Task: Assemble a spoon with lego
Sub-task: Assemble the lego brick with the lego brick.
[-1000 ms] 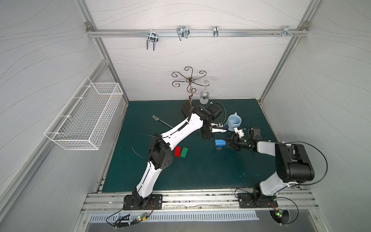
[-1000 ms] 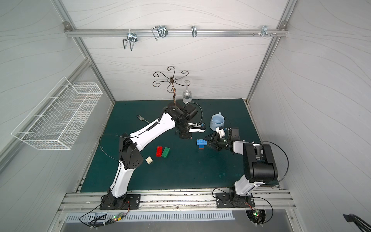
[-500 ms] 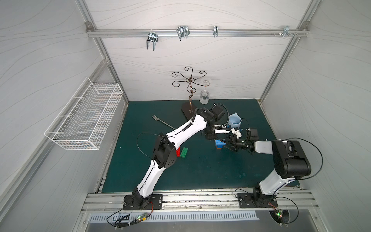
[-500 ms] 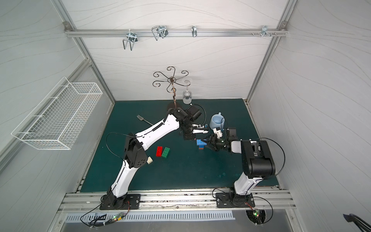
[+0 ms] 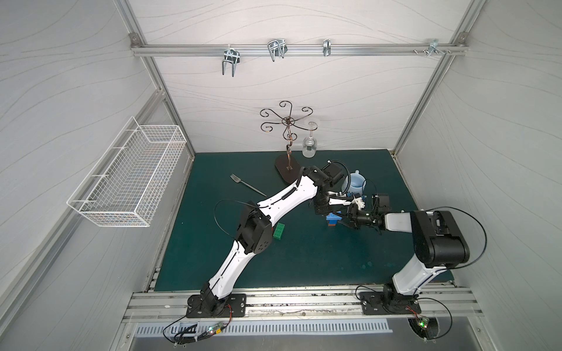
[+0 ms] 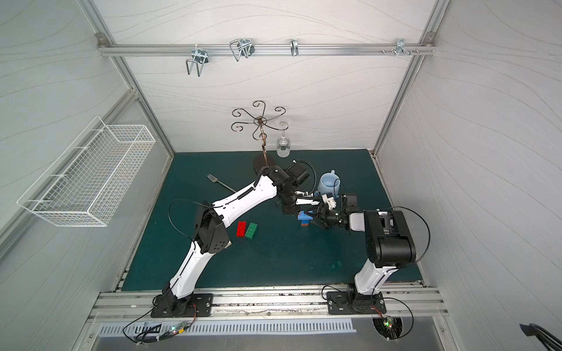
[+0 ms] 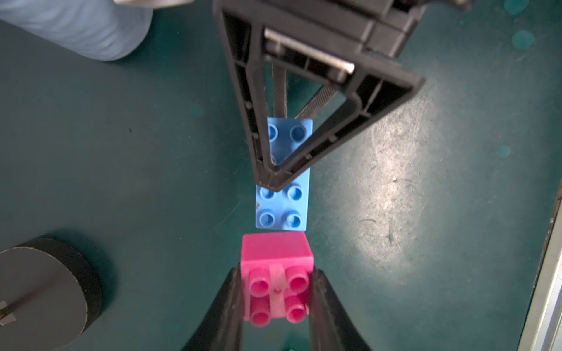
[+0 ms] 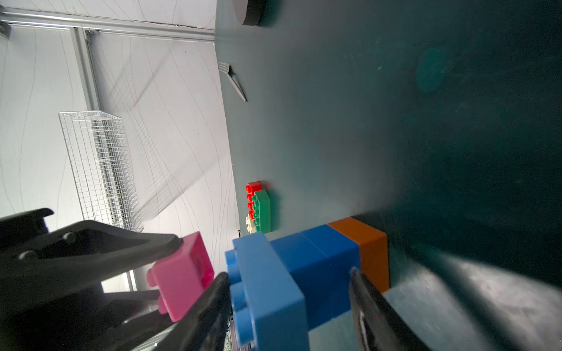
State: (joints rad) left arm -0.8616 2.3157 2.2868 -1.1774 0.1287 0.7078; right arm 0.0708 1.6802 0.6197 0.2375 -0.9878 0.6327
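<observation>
Top views both show the spoon (image 5: 333,219), an orange-and-blue stem under a light blue brick, upright on the worktop (image 5: 304,261) toward 3 o'clock. The right gripper (image 8: 289,273) straddles it, though I cannot tell whether it is gripping. The left gripper (image 7: 276,273) pinches a pink brick (image 7: 276,255) at its 10 o'clock. A green brick (image 5: 279,231) lies at 9.

Smooth, glossy plastic: the pink brick (image 7: 276,255) and light blue brick (image 7: 282,209). The mat (image 7: 121,152) is matt, with scuffed shiny patches. Metal fork (image 5: 247,184); white wire basket (image 5: 127,173).
</observation>
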